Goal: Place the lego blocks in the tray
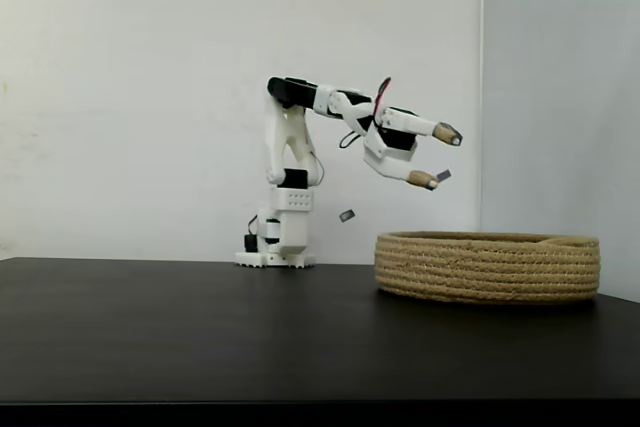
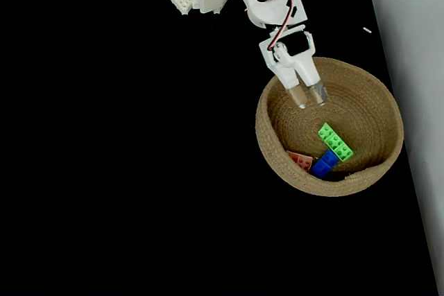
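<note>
A black table fills the lower part of a fixed view, its top smooth and faintly glossy. Behind it stands a plain white wall, with a thin vertical seam towards the right. In the fixed view from above, the table's right edge meets a pale grey floor, and a small white scrap lies on the table near the far right corner.
</note>
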Robot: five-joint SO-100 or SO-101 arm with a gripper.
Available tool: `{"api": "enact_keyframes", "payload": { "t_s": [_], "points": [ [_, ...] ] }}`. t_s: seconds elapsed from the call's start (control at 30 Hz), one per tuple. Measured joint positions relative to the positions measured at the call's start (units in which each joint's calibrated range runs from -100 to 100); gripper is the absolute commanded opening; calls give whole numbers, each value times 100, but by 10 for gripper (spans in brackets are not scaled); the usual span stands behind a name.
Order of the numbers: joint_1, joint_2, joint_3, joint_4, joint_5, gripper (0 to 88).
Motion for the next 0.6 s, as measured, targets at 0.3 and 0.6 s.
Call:
{"api": "enact_keyframes", "payload": {
  "t_s": [0.3,0.6],
  "points": [
    [1792,-2231,999,32,1074,0],
    [2736,-5369,2846,1754,972,0]
  ]
}}
